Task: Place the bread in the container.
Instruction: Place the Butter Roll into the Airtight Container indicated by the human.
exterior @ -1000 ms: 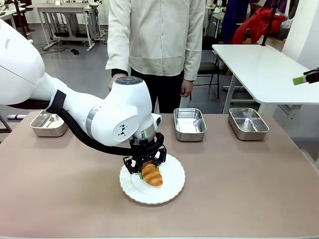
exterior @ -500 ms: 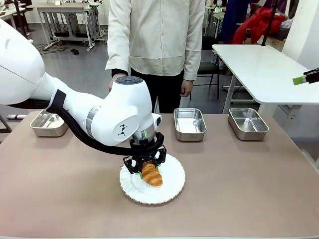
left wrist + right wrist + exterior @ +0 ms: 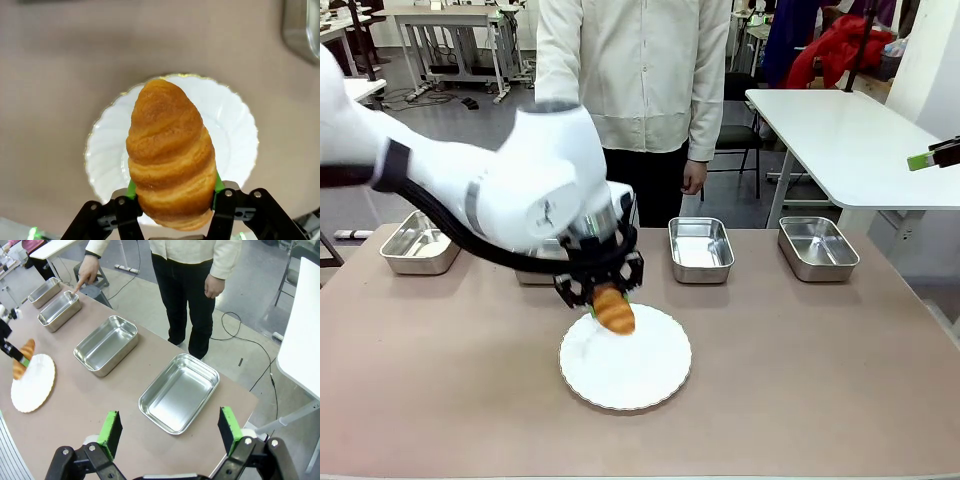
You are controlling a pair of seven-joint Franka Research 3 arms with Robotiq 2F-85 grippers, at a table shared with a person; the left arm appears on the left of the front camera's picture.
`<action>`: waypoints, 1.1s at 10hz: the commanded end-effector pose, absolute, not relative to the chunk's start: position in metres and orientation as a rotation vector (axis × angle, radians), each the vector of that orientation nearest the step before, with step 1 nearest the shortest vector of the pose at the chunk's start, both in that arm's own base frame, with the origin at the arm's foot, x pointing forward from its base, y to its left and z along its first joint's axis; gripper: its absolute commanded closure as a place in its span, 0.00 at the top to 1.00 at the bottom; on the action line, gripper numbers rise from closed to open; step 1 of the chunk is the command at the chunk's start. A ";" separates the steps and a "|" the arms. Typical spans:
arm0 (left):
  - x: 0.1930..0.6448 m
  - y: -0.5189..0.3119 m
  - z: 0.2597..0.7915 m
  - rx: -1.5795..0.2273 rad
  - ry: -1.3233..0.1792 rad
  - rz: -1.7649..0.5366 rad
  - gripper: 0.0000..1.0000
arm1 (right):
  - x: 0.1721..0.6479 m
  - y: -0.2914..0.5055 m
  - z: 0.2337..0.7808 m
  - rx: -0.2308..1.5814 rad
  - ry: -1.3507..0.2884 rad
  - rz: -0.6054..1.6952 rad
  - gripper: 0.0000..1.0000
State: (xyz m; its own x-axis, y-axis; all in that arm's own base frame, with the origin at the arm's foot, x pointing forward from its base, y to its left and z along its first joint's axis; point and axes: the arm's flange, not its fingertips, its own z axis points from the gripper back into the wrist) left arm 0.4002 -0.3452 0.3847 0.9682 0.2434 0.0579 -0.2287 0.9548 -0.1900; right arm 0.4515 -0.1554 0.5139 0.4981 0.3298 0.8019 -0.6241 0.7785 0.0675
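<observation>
My left gripper (image 3: 605, 300) is shut on the bread (image 3: 614, 311), a golden-brown croissant held by its sides a little above the white plate (image 3: 650, 375). In the left wrist view the croissant (image 3: 170, 150) sits between the green pads (image 3: 131, 189), with the plate (image 3: 107, 145) below. Four steel pans line the far side of the table. The person's finger (image 3: 80, 286) points at the second pan from the left (image 3: 59, 310), which the left arm mostly hides in the front view. My right gripper (image 3: 170, 427) hangs open and empty, high up to the right of the right-most pan (image 3: 179, 392).
The other pans are the far-left one (image 3: 417, 247), the middle-right one (image 3: 700, 248) and the right one (image 3: 817, 247). The person stands at the far edge, behind the middle pans. A white side table (image 3: 850, 140) stands to the right.
The left gripper has lifted the croissant off the plate and carried it up and toward the far side. The plate now lies bare.
</observation>
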 end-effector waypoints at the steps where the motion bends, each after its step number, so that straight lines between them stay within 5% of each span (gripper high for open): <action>1: 0.420 -0.307 0.432 -0.086 -0.106 0.199 0.56 | 0.452 -0.155 0.514 0.383 -0.887 0.594 1.00; 5: 0.513 -0.228 0.459 -0.121 0.019 -0.075 0.56 | 0.452 -0.155 0.514 0.383 -0.887 0.594 1.00; 11: 0.598 -0.196 0.400 -0.131 0.044 -0.183 0.56 | 0.452 -0.155 0.514 0.383 -0.887 0.594 1.00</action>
State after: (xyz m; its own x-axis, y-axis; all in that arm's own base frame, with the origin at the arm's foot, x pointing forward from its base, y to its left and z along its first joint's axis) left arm 0.5868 -0.2012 0.3999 0.9830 -0.1757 -0.0538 0.1669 0.9761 -0.1394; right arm 0.4518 -0.1556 0.5132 0.4999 0.3302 0.8006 -0.6235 0.7789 0.0681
